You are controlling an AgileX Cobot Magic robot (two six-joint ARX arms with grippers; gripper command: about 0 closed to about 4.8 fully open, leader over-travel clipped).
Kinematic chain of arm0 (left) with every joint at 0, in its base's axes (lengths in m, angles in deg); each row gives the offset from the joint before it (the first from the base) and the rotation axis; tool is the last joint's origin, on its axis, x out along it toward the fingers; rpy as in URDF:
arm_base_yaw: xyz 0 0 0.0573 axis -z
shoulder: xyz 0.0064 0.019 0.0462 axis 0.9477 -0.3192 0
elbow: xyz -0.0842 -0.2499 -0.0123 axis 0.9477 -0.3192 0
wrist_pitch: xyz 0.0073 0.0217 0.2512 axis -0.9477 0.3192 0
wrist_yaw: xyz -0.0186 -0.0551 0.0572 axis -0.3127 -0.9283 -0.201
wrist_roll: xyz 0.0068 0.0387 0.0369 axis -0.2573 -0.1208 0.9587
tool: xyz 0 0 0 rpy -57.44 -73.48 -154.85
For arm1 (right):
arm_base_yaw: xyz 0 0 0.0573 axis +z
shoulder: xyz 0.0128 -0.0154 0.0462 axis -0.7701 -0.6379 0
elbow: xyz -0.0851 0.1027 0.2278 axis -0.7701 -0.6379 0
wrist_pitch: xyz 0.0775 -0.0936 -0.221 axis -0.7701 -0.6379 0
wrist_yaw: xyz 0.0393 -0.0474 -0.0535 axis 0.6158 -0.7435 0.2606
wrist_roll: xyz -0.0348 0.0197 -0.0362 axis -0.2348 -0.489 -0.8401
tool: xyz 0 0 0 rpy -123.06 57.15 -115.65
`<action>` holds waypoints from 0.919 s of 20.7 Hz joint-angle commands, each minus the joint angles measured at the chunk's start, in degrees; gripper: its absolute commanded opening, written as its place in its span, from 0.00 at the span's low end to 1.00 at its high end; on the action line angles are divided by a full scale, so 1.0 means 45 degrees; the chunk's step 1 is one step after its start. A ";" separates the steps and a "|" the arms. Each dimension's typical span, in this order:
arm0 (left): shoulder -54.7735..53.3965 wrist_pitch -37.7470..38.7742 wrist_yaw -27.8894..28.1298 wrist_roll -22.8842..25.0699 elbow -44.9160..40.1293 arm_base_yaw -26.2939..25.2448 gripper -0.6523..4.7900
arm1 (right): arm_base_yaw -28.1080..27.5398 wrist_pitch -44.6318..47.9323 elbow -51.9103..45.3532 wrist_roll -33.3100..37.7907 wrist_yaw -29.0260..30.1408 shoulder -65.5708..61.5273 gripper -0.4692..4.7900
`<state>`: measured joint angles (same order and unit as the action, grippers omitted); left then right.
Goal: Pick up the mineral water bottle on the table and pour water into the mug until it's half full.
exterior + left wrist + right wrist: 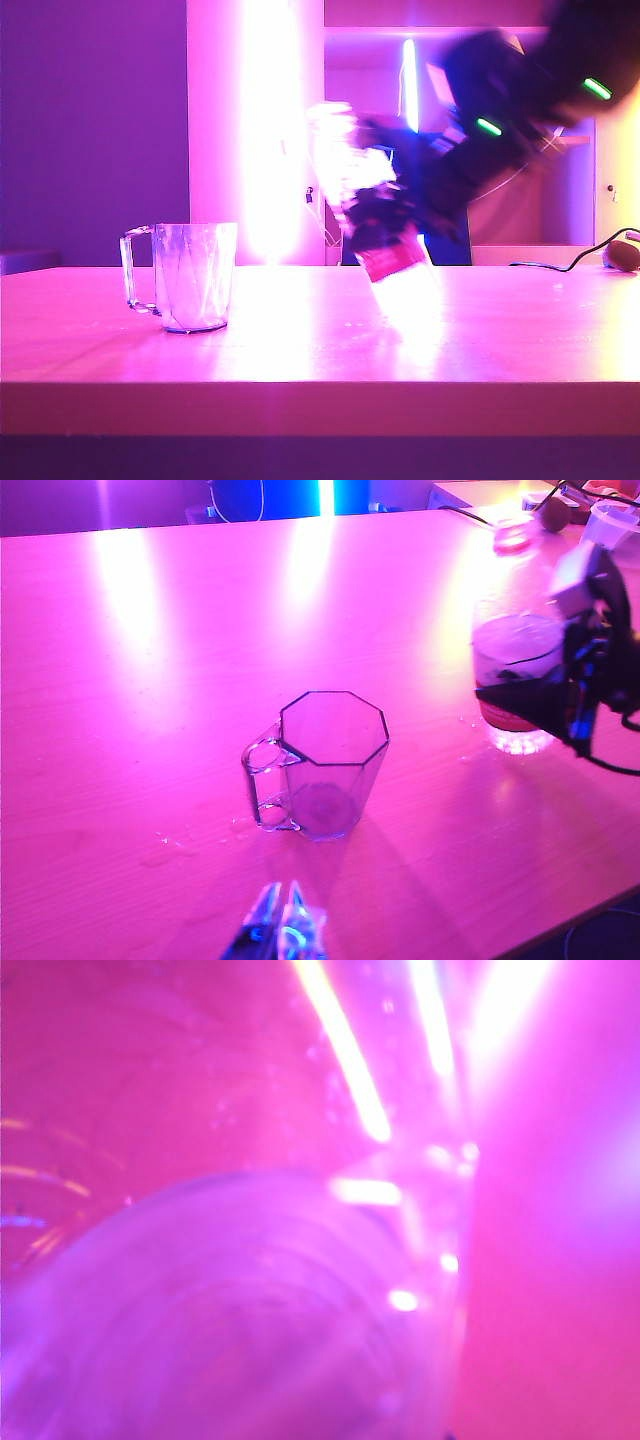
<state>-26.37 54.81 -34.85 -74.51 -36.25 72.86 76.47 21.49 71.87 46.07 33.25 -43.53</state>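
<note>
Grasping is the step in hand: right gripper point(385, 215) straddles the tilted mineral water bottle point(385, 225) right of the empty mug point(195, 275), grip firmness indeterminate, left gripper point(282, 925) hovers near the mug, jaws nearly together; next comes lift and pour.

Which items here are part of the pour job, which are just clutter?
Job: mineral water bottle, tilted, right gripper around it; mug, upright, looks empty; left gripper near the mug.
Clutter: black cable, brown object at the far right of the table.
</note>
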 commanded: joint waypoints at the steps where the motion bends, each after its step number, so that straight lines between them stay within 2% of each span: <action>1: 0.0005 -0.0049 0.0024 0.0039 0.0044 -0.0005 0.11 | 0.0903 -0.2497 0.1637 -0.2754 -0.2900 0.0131 0.58; 4: 0.0005 0.0107 0.0024 0.0039 0.0044 -0.0005 0.11 | 0.1525 -0.3245 0.2506 -0.4226 -0.5003 0.0121 0.58; 9: 0.0000 0.0131 0.0141 0.0044 0.0044 -0.0005 0.11 | 0.2089 -0.3672 0.3065 -0.7193 -0.7184 0.0034 0.58; 14: 0.0005 0.0219 0.0350 0.0044 0.0044 -0.0005 0.11 | 0.2560 -0.3701 0.3172 -0.8646 -0.8578 0.0029 0.58; 19: 0.0000 0.0903 0.0350 0.0044 0.0044 -0.0005 0.11 | 0.2875 -0.3672 0.3531 -0.9646 -0.9243 0.0034 0.58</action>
<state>-26.39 58.57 -33.28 -74.51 -36.25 72.86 89.24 2.17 86.78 3.93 -6.95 -44.12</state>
